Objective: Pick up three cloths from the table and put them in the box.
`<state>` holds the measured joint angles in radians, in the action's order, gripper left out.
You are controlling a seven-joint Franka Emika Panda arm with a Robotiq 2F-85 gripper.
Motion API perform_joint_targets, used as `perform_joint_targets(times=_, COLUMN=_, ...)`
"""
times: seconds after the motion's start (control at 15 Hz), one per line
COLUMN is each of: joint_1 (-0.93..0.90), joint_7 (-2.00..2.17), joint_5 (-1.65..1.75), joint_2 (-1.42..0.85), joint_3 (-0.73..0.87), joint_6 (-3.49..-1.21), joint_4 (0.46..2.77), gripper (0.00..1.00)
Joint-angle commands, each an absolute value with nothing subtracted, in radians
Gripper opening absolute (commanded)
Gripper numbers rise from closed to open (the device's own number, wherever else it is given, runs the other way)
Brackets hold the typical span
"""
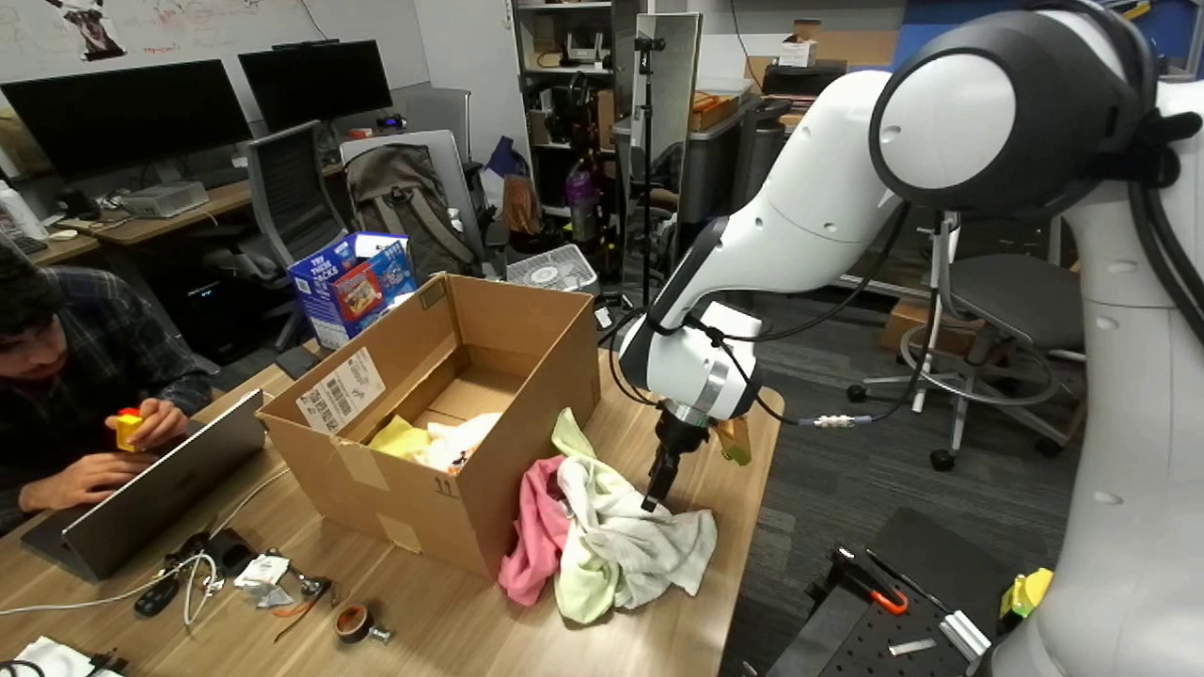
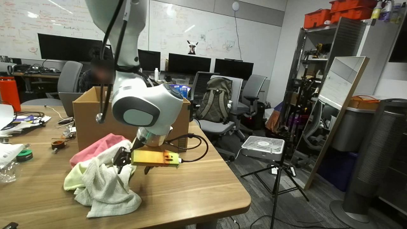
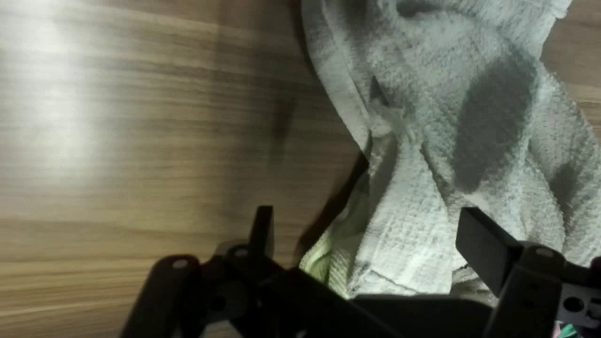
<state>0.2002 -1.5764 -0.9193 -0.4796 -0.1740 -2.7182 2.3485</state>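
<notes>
Wrist view: the gripper (image 3: 364,223) is hanging wide apart, gripping nothing, one finger (image 3: 261,232) over bare table (image 3: 141,155), the other over the grey-white cloth (image 3: 408,234). That cloth is lying crumpled near the box (image 1: 428,508), trailing away from it; the table's edge is running close on the side farther from the box. Bare table is probably leaving room for descending.
</notes>
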Motion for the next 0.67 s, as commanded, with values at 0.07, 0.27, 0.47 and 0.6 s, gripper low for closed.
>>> perform_joint_targets(times=0.07, joint_1=0.223, joint_7=-1.645, joint_5=-0.935, joint_2=-0.496, joint_3=-0.181, joint_6=-2.756, joint_4=2.355, gripper=1.0)
perform_joint_targets(times=0.27, joint_1=0.227, joint_7=-1.652, joint_5=-0.927, joint_2=-0.482, joint_3=-0.178, joint_6=-2.752, joint_4=2.385, gripper=1.0)
perform_joint_targets(times=0.47, joint_1=0.227, joint_7=-1.66, joint_5=-0.92, joint_2=-0.476, joint_3=-0.173, joint_6=-2.754, joint_4=2.414, gripper=1.0)
perform_joint_targets(times=0.6, joint_1=0.223, joint_7=-1.664, joint_5=-0.912, joint_2=-0.479, joint_3=-0.165, joint_6=-2.763, joint_4=2.429, gripper=1.0)
